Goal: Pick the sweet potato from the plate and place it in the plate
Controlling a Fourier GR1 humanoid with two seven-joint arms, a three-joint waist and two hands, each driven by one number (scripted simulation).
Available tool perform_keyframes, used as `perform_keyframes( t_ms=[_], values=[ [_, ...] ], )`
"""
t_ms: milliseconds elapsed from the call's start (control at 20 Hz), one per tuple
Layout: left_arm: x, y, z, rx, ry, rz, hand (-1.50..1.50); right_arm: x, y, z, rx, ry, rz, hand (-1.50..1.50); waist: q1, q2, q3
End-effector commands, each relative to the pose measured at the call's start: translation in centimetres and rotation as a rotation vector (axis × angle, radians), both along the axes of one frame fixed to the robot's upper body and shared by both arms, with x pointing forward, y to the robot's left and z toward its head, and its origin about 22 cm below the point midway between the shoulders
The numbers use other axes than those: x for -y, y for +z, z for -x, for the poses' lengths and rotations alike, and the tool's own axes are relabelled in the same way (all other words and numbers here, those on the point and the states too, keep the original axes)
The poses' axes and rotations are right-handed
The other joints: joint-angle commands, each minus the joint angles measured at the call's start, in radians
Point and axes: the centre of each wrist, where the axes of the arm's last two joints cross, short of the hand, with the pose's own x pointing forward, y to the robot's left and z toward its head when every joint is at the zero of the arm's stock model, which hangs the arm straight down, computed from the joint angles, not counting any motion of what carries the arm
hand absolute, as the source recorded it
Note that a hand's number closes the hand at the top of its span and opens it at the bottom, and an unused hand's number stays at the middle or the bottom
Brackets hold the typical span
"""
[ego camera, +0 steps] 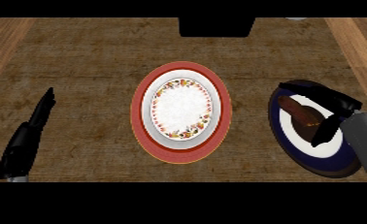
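We log the brown surface (86, 58) with a red-rimmed plate (215, 85) at centre. Right of it, a blue-rimmed plate (315, 162) carries the sweet potato (297, 111) — right robot hand (337, 109) curled over it. Far left — left robot hand (32, 131), fingers straight, holding nothing.

sweet potato (297, 110) on right plate (283, 136)

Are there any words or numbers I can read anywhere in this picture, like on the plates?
None: no words, numbers or signs show anywhere.
Red-rimmed plate: only a ring of little flowers and leaves, no letters.
Blue-rimmed plate: plain, no writing.
Sweet potato, right robot hand, left robot hand: no labels.
Dark box at the far edge: nothing printed that shows.
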Motion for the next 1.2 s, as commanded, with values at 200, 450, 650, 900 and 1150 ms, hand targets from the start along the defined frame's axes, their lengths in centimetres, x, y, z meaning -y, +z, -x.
perform_keyframes(
  t_ms=[200,450,650,900,1150],
  values=[
    [2.5,-0.6,1.9,-0.001,0.006,-0.004,0.0,-2.5,-1.3,-1.4,0.014,0.022,-0.096,1.5,0.003,-0.002,0.0],
    [-1.0,0.0,-0.5,-0.009,0.006,-0.005,0.0,0.1,-2.2,-0.2,0.056,0.038,-0.075,1.5,0.0,0.0,0.0],
    [0.9,0.7,-1.3,0.009,-0.042,-0.019,0.0,-2.8,2.4,-5.4,0.176,0.112,0.061,1.5,0.052,0.017,0.003],
    [2.3,0.9,-2.8,0.033,-0.097,0.001,0.0,-5.9,6.3,-8.6,0.29,0.175,0.201,1.5,0.113,0.045,0.005],
    [1.6,0.8,-3.0,0.034,-0.077,0.002,0.0,-5.3,6.8,-9.0,0.508,0.106,0.129,1.5,0.087,0.04,0.005]
  ],
)
